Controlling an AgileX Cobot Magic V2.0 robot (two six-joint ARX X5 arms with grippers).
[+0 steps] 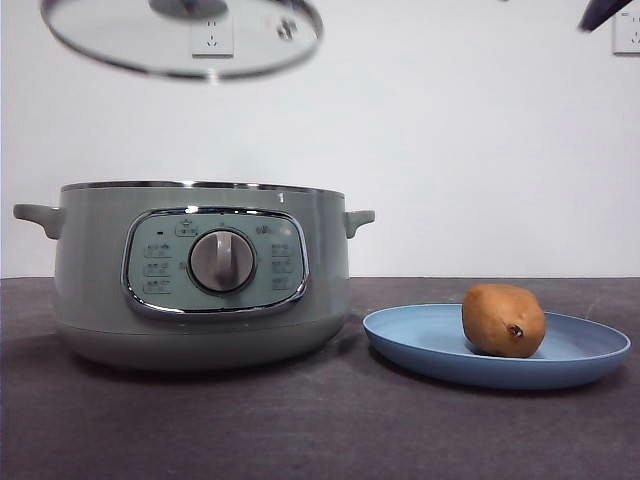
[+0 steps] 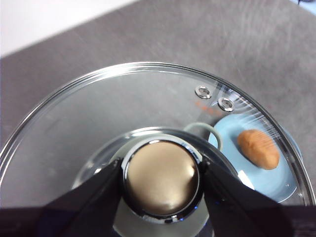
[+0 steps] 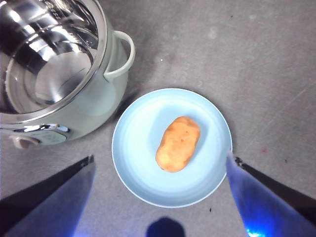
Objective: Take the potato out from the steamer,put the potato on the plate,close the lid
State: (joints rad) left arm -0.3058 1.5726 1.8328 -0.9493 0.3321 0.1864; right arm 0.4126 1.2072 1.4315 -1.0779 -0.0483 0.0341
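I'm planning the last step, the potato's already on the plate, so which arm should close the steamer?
Left. The left gripper is shut on the lid by its knob, held in the air above the open steamer. The right gripper is open and empty, above the potato on the plate.

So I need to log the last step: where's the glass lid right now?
The domed glass lid hangs in the air above the open sage-green steamer, its knob clamped by the left gripper.
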